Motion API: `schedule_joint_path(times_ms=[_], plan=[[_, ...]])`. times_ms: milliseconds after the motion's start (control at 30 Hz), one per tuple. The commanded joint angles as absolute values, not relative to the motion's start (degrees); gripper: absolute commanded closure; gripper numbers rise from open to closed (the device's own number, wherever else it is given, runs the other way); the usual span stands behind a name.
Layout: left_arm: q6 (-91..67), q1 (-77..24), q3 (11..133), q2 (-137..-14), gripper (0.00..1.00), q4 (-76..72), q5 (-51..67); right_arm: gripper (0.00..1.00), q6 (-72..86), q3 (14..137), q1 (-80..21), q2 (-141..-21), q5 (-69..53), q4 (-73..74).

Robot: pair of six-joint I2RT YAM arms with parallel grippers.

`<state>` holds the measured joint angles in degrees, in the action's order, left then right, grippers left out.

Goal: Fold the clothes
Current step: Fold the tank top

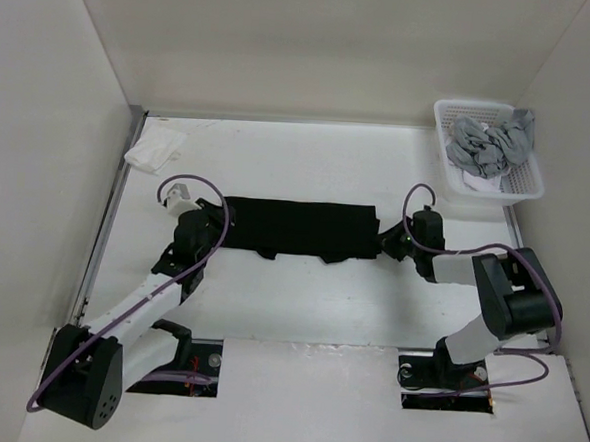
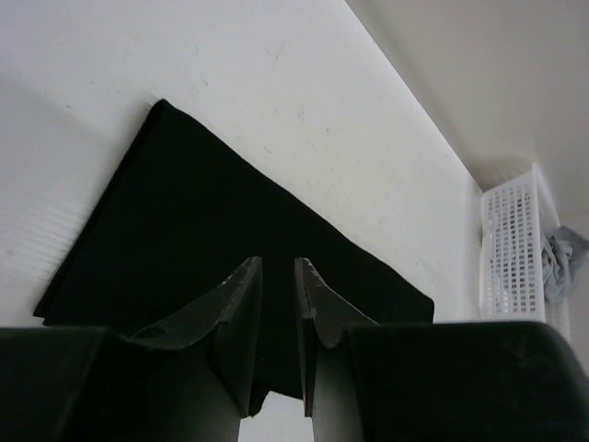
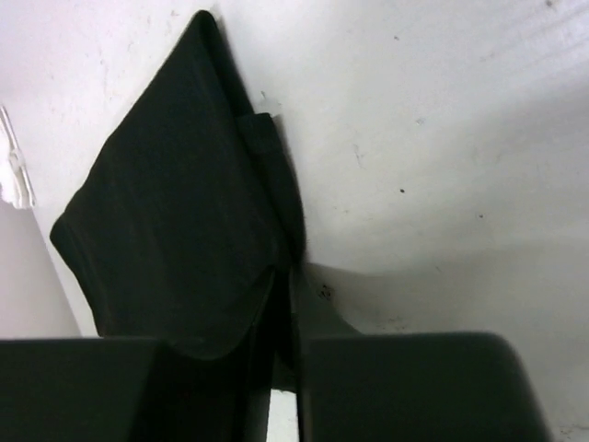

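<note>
Here, a large plain black garment of thin soft fabric (image 1: pixel 300 226) lies folded into a long narrow band across the middle of the white table (image 1: pixel 299 311), between two robot arms. The left gripper (image 2: pixel 276 267) sits at the band's left end, its jaws parted a little with nothing between them; bare table shows through the gap. The right gripper (image 3: pixel 283 267) meets the right end with its jaws nearly together. Whether they pinch the edge cannot be told, as dark fingers merge with dark cloth.

The risk from here: if that edge is caught and the arm pulls away, the band would drag and its layers splay. Thin cloth could also slip from a shallow pinch, and the uneven flaps along the near edge could spill out.

The count: one black garment, two grippers, one white plastic lattice basket (image 1: pixel 502 192) in the far right corner holding a crumpled heap of grey garments (image 1: pixel 490 143), number unclear, and one small white cloth (image 1: pixel 154 152) at far left.
</note>
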<state>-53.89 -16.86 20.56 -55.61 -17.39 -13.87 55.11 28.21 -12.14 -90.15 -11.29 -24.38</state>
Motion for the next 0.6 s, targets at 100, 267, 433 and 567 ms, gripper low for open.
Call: schedule_joint_path(times_ms=[100,267,433,567], plan=[[-51.68,-23.41,22.59,-58.18,0.81,-24.25,-14.33,0.97,58.01,23.83,-12.79,-82.12,-6.25,-33.05],[-52.12,-27.72,21.62,-58.62,0.79,-26.63,-14.24,0.98,51.08,25.56,-14.53,-64.80,-2.04,-20.52],[-52.82,-28.34,20.74,-54.77,0.73,-25.84,-14.06,0.97,41.41,39.34,-25.16,-63.62,7.37,-5.91],[-53.35,-26.94,19.95,-48.35,0.69,-22.60,-12.83,0.97,36.40,52.26,-35.17,-72.57,11.33,-0.02]])
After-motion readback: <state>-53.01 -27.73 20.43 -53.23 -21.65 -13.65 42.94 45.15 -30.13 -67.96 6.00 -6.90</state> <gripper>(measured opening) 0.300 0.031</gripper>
